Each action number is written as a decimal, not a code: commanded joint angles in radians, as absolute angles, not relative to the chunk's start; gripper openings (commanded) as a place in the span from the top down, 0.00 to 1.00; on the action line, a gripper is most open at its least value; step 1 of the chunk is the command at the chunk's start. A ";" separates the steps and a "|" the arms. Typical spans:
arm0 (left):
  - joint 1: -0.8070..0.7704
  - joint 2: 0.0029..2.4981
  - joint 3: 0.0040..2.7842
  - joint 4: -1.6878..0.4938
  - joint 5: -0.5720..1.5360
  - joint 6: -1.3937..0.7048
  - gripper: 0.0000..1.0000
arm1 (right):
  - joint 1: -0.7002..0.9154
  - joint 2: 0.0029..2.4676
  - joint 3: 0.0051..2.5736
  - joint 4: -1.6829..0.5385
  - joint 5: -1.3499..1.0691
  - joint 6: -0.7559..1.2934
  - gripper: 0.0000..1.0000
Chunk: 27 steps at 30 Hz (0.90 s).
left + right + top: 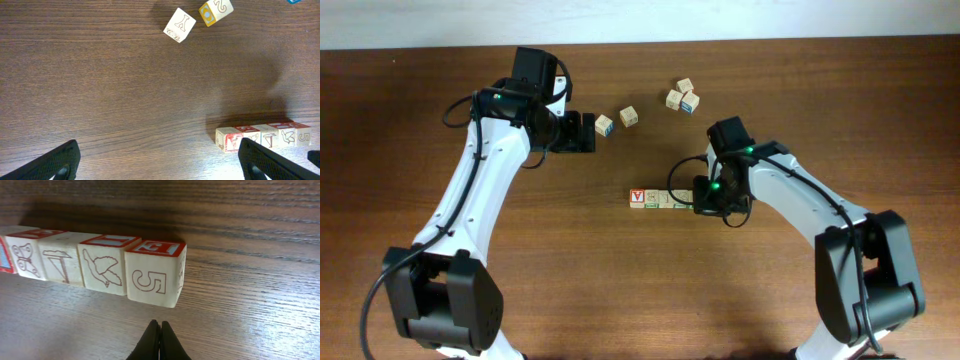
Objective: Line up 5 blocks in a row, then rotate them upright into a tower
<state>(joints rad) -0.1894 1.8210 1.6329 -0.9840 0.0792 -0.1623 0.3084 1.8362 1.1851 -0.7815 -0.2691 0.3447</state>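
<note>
While the left claw (582, 132) hangs released at the upper left of the overhead frame, its 2 fingers (56, 162) spread out to the lower corners of its own view, the right claw (701, 196) sits clenched on nothing at the frame's centre. Its dark fingertips (161, 339) press together at the bottom edge of the right wrist view.

On the brown table (820, 80) the 5 blocks (655, 199) lie in 1 straight row, side touching side, at the centre of the overhead frame, just left of the right claw. The left-end block (637, 198) shows a red-and-white letter face upward. In the right wrist view the end block nearest the claw, the 5 block (155, 280), carries an outlined numeral 5 on its top and a red-bordered side. The bird block (104, 266) touches it on the left. A strip of bare wood separates the fingertips from the 5 block. In the left wrist view the row sits at the lower right, partly behind 1 finger.

Well apart from the row, 5 loose cubes are scattered across the upper half of the overhead frame: 2 just right of the left claw, the Y cube (179, 25) and the 2 cube (215, 11), and 3 in a cluster (682, 96) at upper centre, 1 of them with blue.
</note>
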 commanded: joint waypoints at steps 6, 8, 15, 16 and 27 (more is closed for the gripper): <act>-0.187 1.825 1.649 -0.985 0.090 -0.171 0.01 | 0.316 1.872 1.178 -0.767 -0.258 0.358 0.96; -0.187 1.825 1.649 -0.985 0.090 -0.171 0.01 | 0.316 1.880 1.178 -0.765 -0.262 0.357 0.96; -0.187 1.825 1.649 -0.985 0.090 -0.171 0.01 | 0.316 1.880 1.178 -0.747 -0.264 0.357 0.95; -0.187 1.825 1.649 -0.985 0.090 -0.171 0.01 | 0.316 1.880 1.178 -0.745 -0.265 0.357 0.96; -0.187 1.825 1.649 -0.985 0.090 -0.171 0.01 | 0.316 1.880 1.178 -0.743 -0.265 0.357 0.96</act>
<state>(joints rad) -0.1894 1.8210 1.6329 -0.9840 0.0792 -0.1623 0.3084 1.8751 1.1839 -0.7467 -0.2695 0.3454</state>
